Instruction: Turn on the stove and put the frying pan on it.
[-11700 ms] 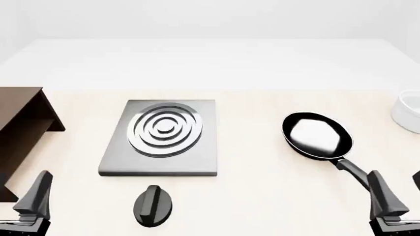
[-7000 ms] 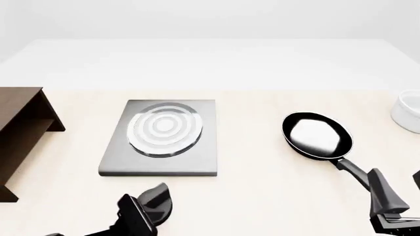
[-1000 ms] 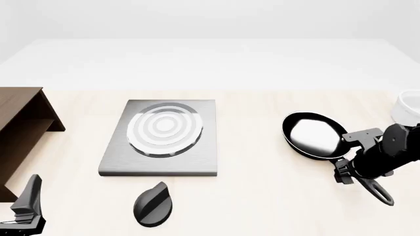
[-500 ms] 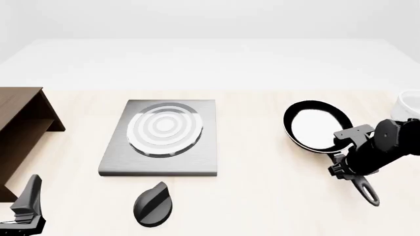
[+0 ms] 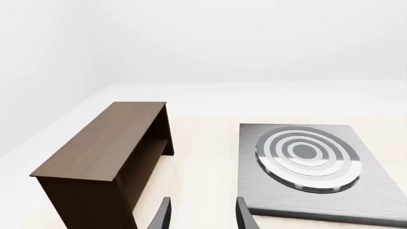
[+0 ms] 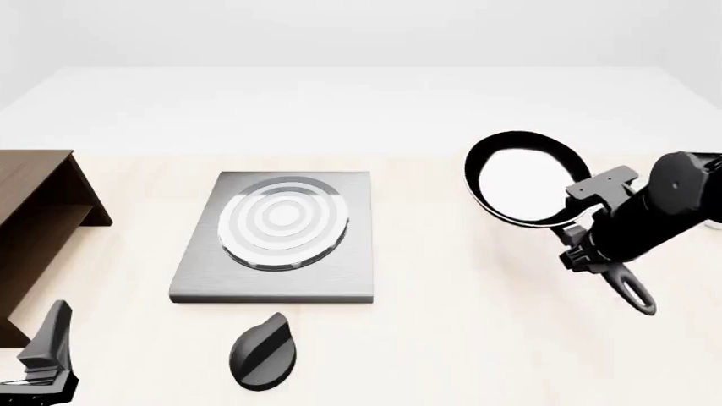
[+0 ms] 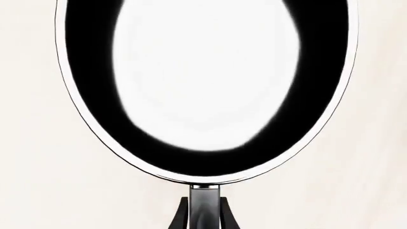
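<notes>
The stove (image 6: pixel 276 275) is a grey slab with a silver ring burner (image 6: pixel 282 222); it also shows in the left wrist view (image 5: pixel 318 191). Its black oval knob (image 6: pixel 263 351) lies in front of it, ridge tilted to the right. My right gripper (image 6: pixel 587 243) is shut on the handle of the frying pan (image 6: pixel 522 178) and holds it in the air, right of the stove. In the right wrist view the pan (image 7: pixel 203 86) fills the frame, handle (image 7: pixel 204 202) between the fingers. My left gripper (image 6: pixel 46 355) is open and empty at the front left, fingers (image 5: pixel 164 214) apart.
A dark brown wooden shelf (image 6: pixel 34 220) stands at the table's left side, left of the stove, and shows in the left wrist view (image 5: pixel 108 152). The white bowl at the far right is hidden behind my right arm.
</notes>
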Action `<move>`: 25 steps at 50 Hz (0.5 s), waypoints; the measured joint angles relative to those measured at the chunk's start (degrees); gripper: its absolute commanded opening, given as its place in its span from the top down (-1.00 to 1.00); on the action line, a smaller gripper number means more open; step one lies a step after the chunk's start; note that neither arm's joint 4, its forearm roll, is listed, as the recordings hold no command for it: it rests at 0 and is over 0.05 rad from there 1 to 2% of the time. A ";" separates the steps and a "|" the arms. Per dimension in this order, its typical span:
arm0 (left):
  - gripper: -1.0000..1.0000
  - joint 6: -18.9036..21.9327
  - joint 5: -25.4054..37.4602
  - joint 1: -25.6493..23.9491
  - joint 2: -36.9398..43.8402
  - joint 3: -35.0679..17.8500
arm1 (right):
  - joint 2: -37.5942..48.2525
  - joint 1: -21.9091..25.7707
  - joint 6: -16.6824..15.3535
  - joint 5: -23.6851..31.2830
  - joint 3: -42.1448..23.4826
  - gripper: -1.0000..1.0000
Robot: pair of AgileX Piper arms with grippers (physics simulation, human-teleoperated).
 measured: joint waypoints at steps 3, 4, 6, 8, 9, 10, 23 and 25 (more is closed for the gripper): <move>-1.00 0.00 0.00 0.00 0.00 0.00 | -0.36 0.98 -0.25 2.13 -1.77 1.00; -1.00 0.00 -0.01 0.00 0.00 0.00 | -0.42 1.32 -0.34 2.84 -2.37 1.00; -1.00 -0.01 -0.01 0.00 0.00 0.00 | -0.43 1.90 -0.70 4.26 -3.59 1.00; -1.00 -0.01 -0.02 0.00 0.00 0.00 | -0.32 2.44 -1.06 5.70 -4.84 1.00; -1.00 -0.01 -0.03 0.01 0.00 0.00 | -0.22 2.69 -1.28 6.43 -5.50 1.00; -1.00 -0.01 -0.03 0.01 0.00 0.00 | -0.13 2.92 -1.49 7.08 -6.09 1.00; -1.00 -0.01 -0.07 0.02 0.00 0.00 | 3.33 8.77 -1.96 15.87 -16.35 1.00; -1.00 0.00 -0.07 0.03 0.00 0.00 | 4.08 10.17 -1.47 17.07 -17.97 1.00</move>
